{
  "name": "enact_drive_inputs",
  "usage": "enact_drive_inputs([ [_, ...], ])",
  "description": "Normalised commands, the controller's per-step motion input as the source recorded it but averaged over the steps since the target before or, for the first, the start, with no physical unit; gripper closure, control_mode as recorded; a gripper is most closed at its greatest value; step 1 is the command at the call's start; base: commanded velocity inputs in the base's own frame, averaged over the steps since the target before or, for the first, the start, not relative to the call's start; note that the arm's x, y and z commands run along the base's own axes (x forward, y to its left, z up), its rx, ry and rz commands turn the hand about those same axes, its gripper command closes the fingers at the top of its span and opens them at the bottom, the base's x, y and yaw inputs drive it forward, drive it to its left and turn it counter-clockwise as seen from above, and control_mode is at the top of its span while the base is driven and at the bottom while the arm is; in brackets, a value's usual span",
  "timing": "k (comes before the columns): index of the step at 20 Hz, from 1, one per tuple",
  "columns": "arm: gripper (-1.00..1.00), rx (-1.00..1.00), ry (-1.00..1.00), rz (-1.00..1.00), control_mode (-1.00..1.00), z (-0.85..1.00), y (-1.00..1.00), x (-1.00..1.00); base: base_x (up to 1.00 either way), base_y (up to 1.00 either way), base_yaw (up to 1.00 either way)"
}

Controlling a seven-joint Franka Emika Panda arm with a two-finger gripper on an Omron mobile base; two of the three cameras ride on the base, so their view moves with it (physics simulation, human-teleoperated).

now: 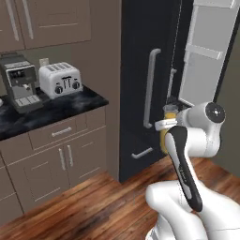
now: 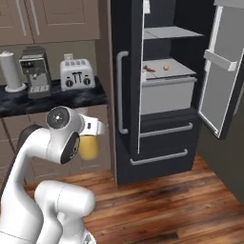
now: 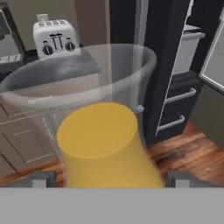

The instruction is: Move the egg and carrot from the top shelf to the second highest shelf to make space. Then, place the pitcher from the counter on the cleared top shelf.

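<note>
My gripper (image 3: 111,178) is shut on the pitcher (image 3: 100,144), a yellow-orange carafe with a clear flared mouth, and holds it in the air in front of the cabinets. The pitcher (image 2: 88,147) hangs below the hand, to the left of the fridge, and its top shows as pitcher (image 1: 167,112) behind the arm. Inside the open fridge the top shelf (image 2: 170,32) is bare. The egg (image 2: 166,67) and the carrot (image 2: 148,68) lie on the second highest shelf (image 2: 181,72). The counter (image 2: 47,101) is black stone.
A white toaster (image 2: 77,74), a coffee machine (image 2: 36,71) and a grey upright cylinder (image 2: 10,71) stand on the counter. The right fridge door (image 2: 221,71) is swung open with rails on its inside. The left fridge door (image 2: 125,90) is partly open. The floor (image 2: 167,205) is wood.
</note>
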Motion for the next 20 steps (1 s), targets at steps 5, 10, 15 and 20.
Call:
enact_drive_inputs([
  [5,1.0,0.0,0.0,0.0,1.0,0.0,0.0,0.0,0.13,-0.76,-0.07],
  [10,1.0,0.0,0.0,0.0,1.0,0.0,0.0,0.0,0.3,-0.78,0.02],
  [15,1.0,0.0,0.0,0.0,1.0,0.0,0.0,0.0,0.35,-0.79,0.11],
  [20,1.0,0.0,0.0,0.0,1.0,0.0,0.0,0.0,0.45,-0.53,0.32],
])
